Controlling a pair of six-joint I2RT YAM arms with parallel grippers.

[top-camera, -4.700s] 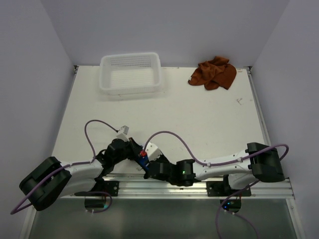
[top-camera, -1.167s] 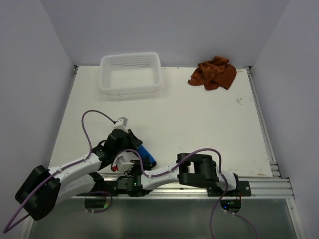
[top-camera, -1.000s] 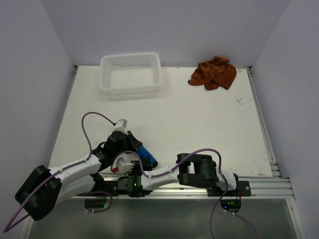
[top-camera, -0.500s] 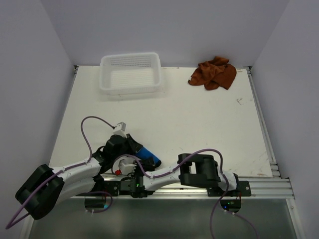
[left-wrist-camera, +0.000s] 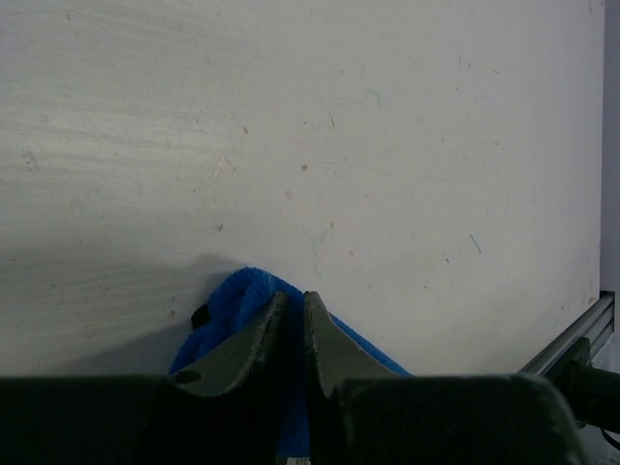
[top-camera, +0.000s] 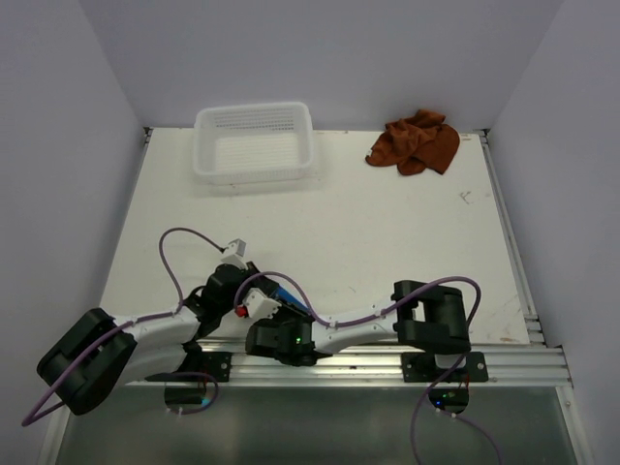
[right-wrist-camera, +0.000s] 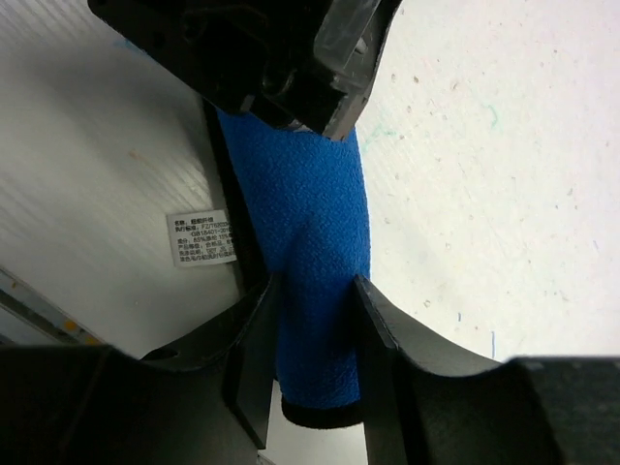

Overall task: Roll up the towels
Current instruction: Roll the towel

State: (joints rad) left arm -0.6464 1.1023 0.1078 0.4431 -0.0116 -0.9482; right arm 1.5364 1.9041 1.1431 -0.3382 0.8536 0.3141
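Blue towel (right-wrist-camera: 310,232) lies rolled at the table's (top-camera: 387,242) near edge: soft, light, likely to spring loose. My left gripper (left-wrist-camera: 289,310), nearly closed, pinches one end. My right gripper (right-wrist-camera: 312,291) straddles the roll mid-length; I can't tell if it's squeezing. Rail (top-camera: 387,360) just behind, open room ahead. Brown towel (top-camera: 417,142) sits crumpled at the far right corner.

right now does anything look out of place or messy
The brown towel lies crumpled in a heap at the far right corner of the table, not rolled. The blue towel is a loose roll at the near edge. Nothing looks spilled or damaged.
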